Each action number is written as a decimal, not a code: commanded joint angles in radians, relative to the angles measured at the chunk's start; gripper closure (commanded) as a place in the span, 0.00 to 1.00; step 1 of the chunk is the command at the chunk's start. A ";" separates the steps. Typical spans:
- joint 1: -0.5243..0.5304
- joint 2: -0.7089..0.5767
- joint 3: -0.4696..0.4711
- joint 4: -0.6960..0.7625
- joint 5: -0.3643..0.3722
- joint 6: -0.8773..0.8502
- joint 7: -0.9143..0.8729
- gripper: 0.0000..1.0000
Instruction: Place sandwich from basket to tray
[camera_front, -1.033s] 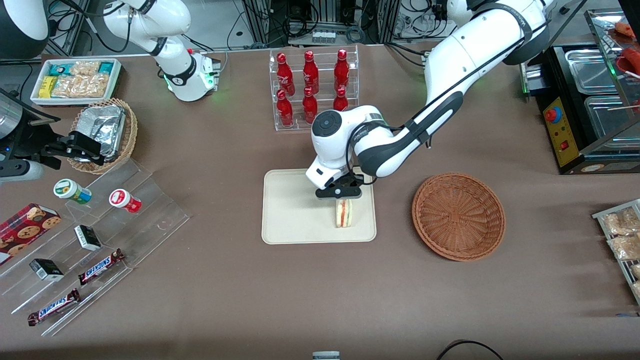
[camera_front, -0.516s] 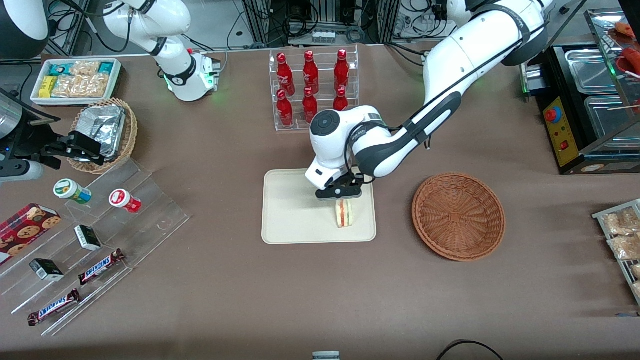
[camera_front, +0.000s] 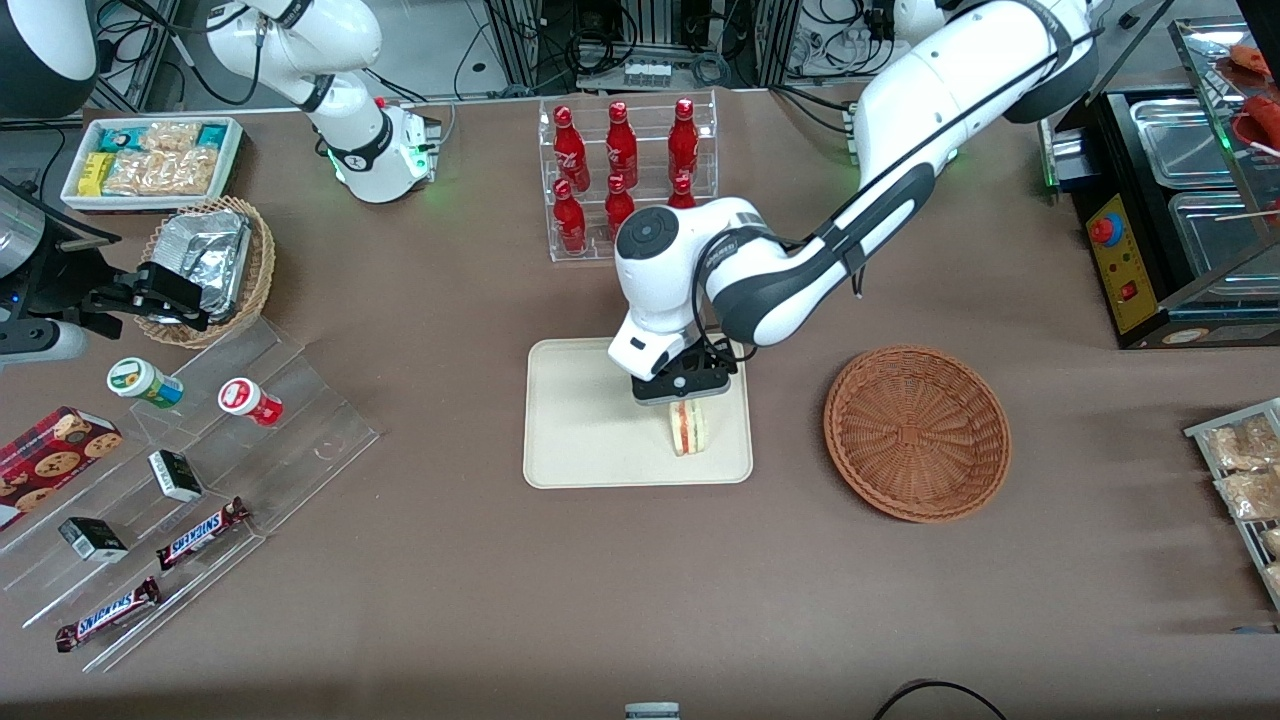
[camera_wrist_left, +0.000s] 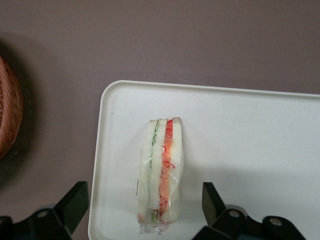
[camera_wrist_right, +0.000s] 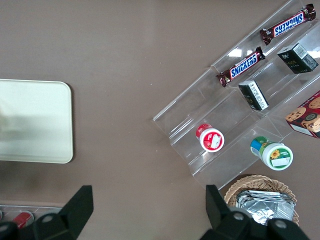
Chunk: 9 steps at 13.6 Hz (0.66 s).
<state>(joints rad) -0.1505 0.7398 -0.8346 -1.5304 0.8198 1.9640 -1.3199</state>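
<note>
- Now the tray (camera_front: 580, 420) on the surface (camera_front: 450, 560) holds the sandwich (camera_front: 686, 428), standing on edge near the tray's rim.
- Just above the sandwich, the gripper (camera_front: 682, 392) hangs released, fingers (camera_wrist_left: 75, 202) spread clear.
- Beside the tray, the basket (camera_front: 917, 432) holds nothing.

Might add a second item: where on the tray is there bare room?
The open gripper hangs above the sandwich, which stands near the tray edge closest to the basket. The tray's half toward the parked arm is bare. Crowded only around the sandwich.
</note>
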 joint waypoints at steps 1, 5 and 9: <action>-0.003 -0.110 0.015 -0.004 -0.091 -0.030 -0.004 0.00; 0.003 -0.249 0.078 0.000 -0.230 -0.045 0.057 0.00; 0.009 -0.387 0.179 0.004 -0.431 -0.132 0.267 0.00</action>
<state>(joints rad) -0.1412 0.4362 -0.7117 -1.5149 0.4799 1.8721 -1.1418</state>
